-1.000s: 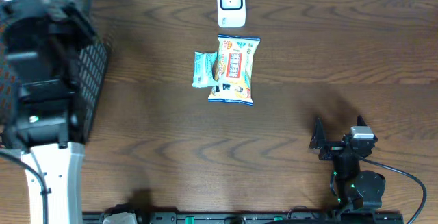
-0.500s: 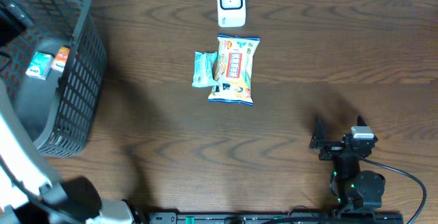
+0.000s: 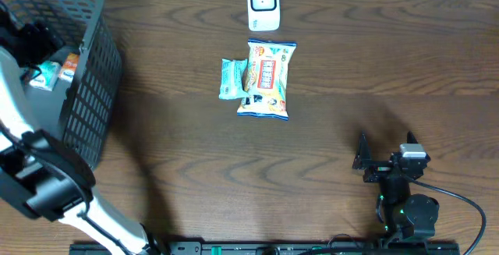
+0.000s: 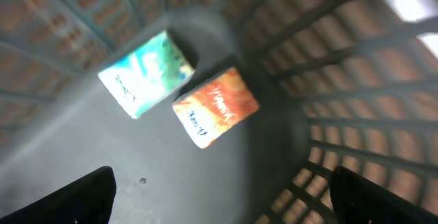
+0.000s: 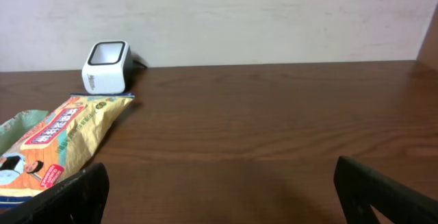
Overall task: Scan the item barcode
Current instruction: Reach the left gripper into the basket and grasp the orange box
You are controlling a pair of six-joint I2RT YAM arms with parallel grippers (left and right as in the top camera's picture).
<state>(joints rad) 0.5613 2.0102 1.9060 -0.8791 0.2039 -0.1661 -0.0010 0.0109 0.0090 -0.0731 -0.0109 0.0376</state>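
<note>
The yellow snack bag (image 3: pixel 267 79) lies flat near the middle of the surface (image 3: pixel 374 68), just in front of the white scanner (image 3: pixel 263 4); a small teal packet (image 3: pixel 232 79) sits against its left edge, and I cannot tell which overlaps which. I judge the bag light, soft and crinkly, a puffed film pouch that will slide and dent; its contents probably crush, so I would pinch it gently by a sealed end seam or across its narrow width. No barcode shows on the upper face, so I expect it underneath. The left jaws stand wide open inside the grey basket (image 3: pixel 93 91), fingers (image 4: pixel 68 196) apart and empty; they hang above a teal carton (image 4: pixel 145 73) and an orange carton (image 4: pixel 215 106) on the basket floor, touching neither. The right jaws are also wide open, well above the bare wood at the near edge, well apart from the bag and holding nothing.
</note>
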